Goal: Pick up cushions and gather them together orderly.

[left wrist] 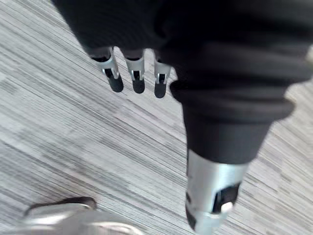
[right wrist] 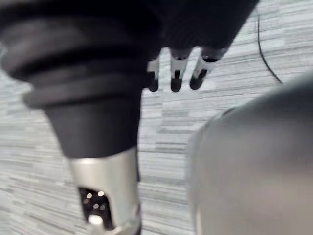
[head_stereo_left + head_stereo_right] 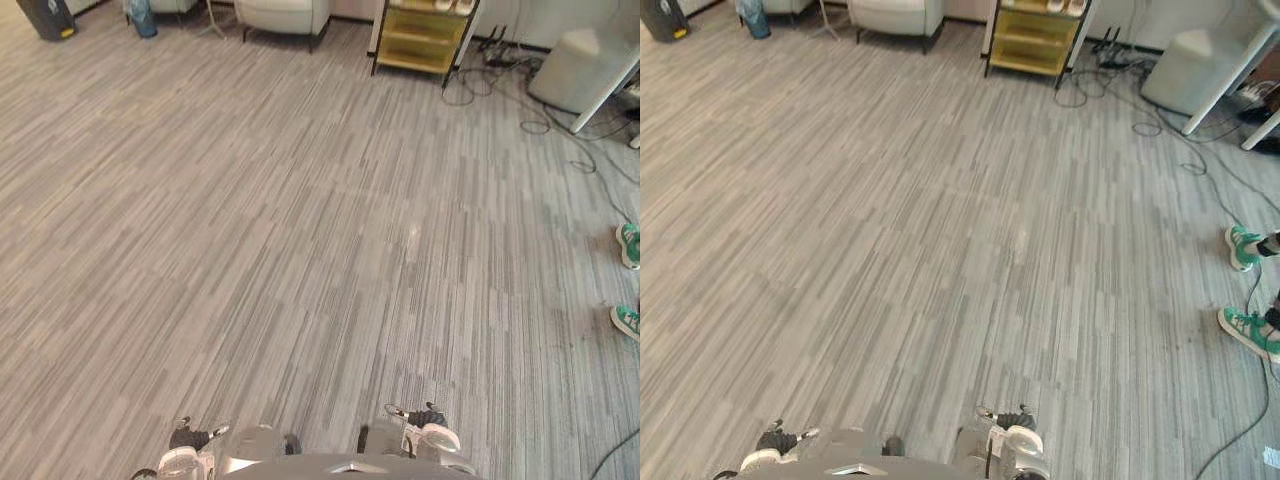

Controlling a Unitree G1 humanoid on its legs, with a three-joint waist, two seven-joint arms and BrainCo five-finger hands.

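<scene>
The left hand (image 1: pixel 138 78) and right hand (image 2: pixel 176 81) are held open, empty; floor cables (image 3: pixel 497 58) could be snagged while cushions are sought.

The floor (image 3: pixel 300 250) lies wide before the robot. At its far end stands an armchair (image 3: pixel 283 14), and to the right of it a shelf unit (image 3: pixel 420 35). Cables (image 3: pixel 500 80) lie on the floor right of the shelf unit, near a pouf (image 3: pixel 575 65) at the far right. A person's shoes (image 3: pixel 630 245) stand on the floor at the right edge, one behind the other. The left hand (image 1: pixel 137 78) hangs above the floor at the near left, the right hand (image 2: pixel 176 78) at the near right.
</scene>
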